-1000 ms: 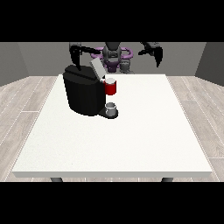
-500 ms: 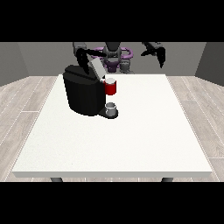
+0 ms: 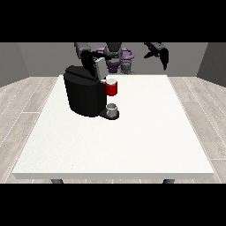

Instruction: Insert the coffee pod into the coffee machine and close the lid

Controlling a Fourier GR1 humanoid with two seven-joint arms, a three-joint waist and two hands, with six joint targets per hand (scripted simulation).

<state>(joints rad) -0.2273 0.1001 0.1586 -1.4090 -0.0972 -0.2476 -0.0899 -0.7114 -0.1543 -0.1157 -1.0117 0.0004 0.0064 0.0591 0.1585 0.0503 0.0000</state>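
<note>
we see coffee machine on table toward 10 o'clock | cup at its foot, 3 o'clock side | hand at the view's left over its top | hand at the view's right at 1 o'clock, well apart

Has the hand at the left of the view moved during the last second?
Yes. The hand at the view's left has come down toward the coffee machine, which stands where it was.

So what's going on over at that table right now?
A robot stands behind a white table with a black coffee machine on it. The hand at the view's left is over the top of the machine, at its raised lid. The hand at the view's right hangs in the air, away from everything. A red part sticks out in front, above a small grey cup.
</note>
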